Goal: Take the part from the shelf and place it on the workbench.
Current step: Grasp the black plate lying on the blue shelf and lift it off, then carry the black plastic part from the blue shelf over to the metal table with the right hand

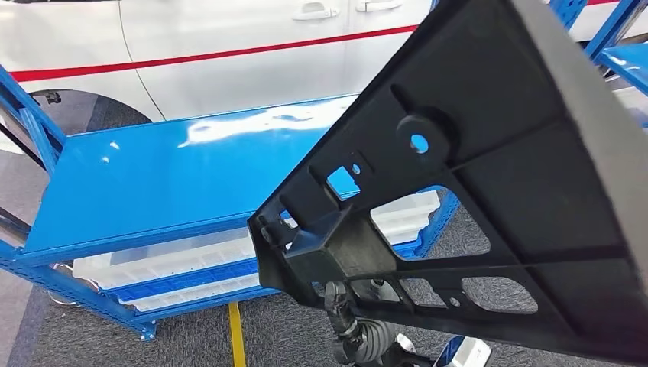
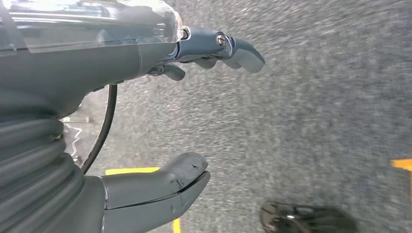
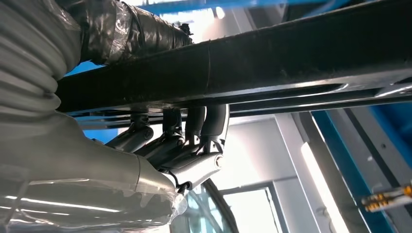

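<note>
From the head view, the black part (image 1: 489, 183) is raised, tilted, in front of the blue shelf (image 1: 153, 183). The left wrist view shows the left hand (image 2: 184, 111) empty, fingers apart, over grey floor (image 2: 316, 121). The right wrist view shows the right hand (image 3: 180, 145) gripping the part's bar.
</note>
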Action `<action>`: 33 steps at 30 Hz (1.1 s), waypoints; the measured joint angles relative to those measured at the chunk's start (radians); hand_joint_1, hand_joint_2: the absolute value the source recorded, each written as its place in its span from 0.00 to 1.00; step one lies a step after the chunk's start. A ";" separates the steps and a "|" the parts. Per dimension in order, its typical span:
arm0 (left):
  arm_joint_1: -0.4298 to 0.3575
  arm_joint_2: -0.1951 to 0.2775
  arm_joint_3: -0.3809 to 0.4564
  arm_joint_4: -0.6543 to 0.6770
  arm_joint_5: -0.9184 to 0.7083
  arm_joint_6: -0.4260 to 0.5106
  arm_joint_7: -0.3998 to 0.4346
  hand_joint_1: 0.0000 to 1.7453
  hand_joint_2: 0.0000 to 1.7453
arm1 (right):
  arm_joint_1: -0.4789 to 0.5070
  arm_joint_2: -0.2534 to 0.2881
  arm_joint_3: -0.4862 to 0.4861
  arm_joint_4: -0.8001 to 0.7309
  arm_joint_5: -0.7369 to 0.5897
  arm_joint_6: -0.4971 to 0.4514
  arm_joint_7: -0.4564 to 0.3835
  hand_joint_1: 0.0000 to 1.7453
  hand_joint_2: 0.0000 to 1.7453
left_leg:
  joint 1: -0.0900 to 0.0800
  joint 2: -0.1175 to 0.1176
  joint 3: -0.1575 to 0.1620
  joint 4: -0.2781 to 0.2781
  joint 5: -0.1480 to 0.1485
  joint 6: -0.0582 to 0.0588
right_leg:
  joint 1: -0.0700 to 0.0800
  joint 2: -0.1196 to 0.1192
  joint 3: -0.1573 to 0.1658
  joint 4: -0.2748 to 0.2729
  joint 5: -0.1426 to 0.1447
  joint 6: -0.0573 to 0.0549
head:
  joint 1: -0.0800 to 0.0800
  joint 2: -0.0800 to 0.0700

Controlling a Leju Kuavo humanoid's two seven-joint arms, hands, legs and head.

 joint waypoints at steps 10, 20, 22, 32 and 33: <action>0.001 0.000 0.014 0.000 -0.008 -0.012 0.010 0.00 1.00 | 0.044 0.006 -0.063 -0.001 -0.131 0.137 -0.017 1.00 1.00 | 0.000 0.060 -0.146 0.052 0.084 0.000 | -0.009 -0.048 0.142 0.052 -0.110 0.019 | 0.000 0.000; 0.004 0.003 0.017 0.000 -0.007 -0.013 0.014 0.00 1.00 | 0.054 0.021 -0.076 -0.007 -0.135 0.146 -0.023 1.00 1.00 | 0.006 0.000 -0.209 0.304 -0.110 -0.044 | 0.004 0.013 0.072 -0.031 -0.041 -0.051 | 0.000 0.000; 0.004 0.004 0.018 0.000 -0.007 -0.015 0.018 0.00 1.00 | 0.058 0.022 -0.081 -0.007 -0.142 0.150 -0.023 1.00 1.00 | 0.005 -0.003 -0.186 0.330 -0.070 -0.037 | 0.008 0.036 0.042 -0.030 -0.017 -0.051 | 0.000 0.000; -0.002 0.000 0.019 0.002 -0.012 -0.018 0.030 0.00 1.00 | 0.098 0.035 -0.126 -0.017 -0.181 0.166 -0.031 1.00 1.00 | 0.002 -0.033 0.031 -0.027 -0.009 0.013 | 0.010 0.077 -0.033 0.021 0.010 -0.006 | 0.001 0.000; 0.000 0.000 0.019 0.002 -0.012 -0.018 0.030 0.00 1.00 | 0.103 0.036 -0.132 -0.018 -0.186 0.168 -0.033 1.00 1.00 | 0.003 -0.017 0.023 -0.027 -0.003 0.015 | 0.007 0.052 -0.056 0.079 -0.034 -0.002 | 0.001 0.000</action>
